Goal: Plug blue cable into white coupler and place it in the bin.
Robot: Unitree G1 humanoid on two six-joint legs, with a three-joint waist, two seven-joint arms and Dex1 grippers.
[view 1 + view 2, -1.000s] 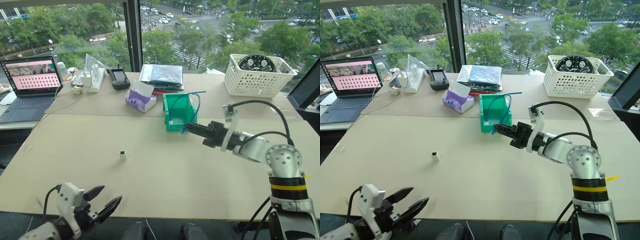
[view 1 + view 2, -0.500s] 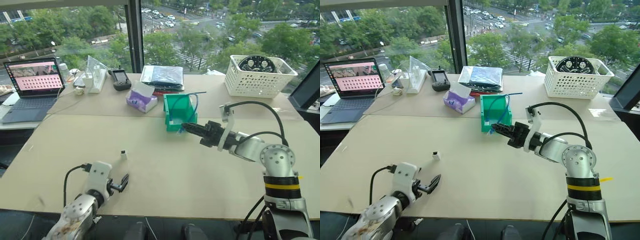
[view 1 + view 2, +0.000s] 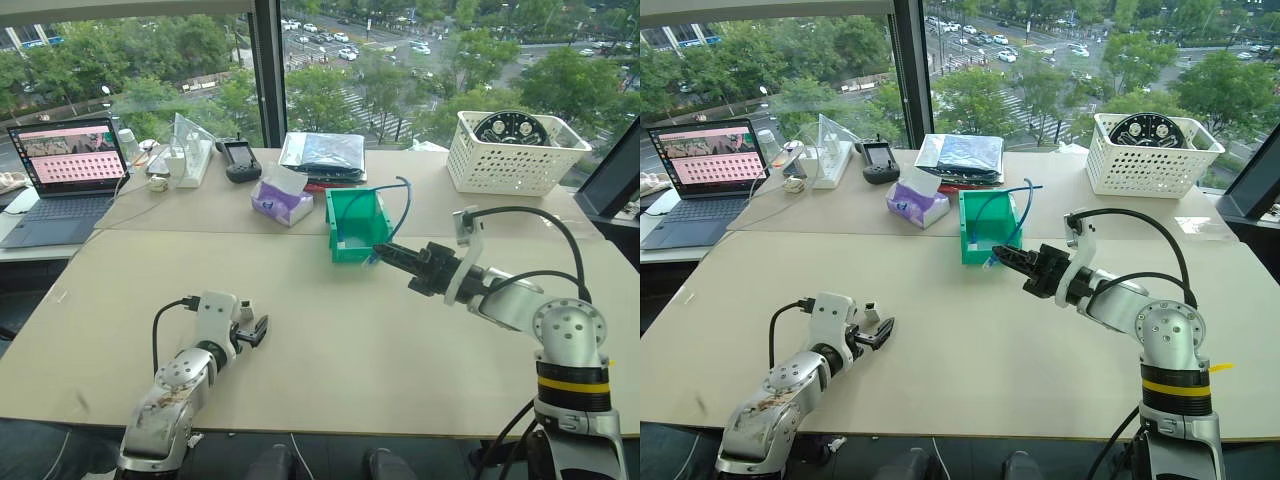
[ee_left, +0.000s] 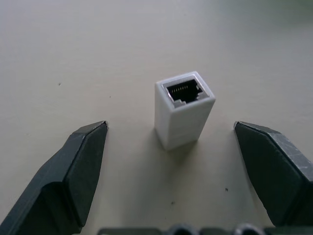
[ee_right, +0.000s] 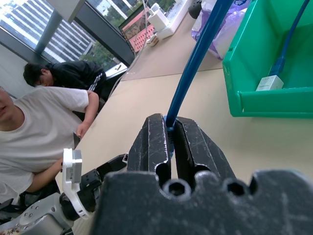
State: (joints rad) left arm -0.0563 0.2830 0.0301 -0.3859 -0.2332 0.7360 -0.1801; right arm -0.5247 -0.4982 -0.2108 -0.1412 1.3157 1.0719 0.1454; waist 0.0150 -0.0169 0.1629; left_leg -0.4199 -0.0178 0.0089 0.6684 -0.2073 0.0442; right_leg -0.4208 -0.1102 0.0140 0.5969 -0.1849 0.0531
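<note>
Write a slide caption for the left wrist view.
Open left gripper straddles the small white plastic coupler, standing upright on the beige table, socket facing up.

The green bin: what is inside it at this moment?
Inside the bin lies a stretch of a second blue cable ending in a small whitish block. The bin's front wall hides the floor nearest it.

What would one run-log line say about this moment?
left tool: open, straddling white coupler | right tool: shut on blue cable | bin: second cable trails inside
</note>
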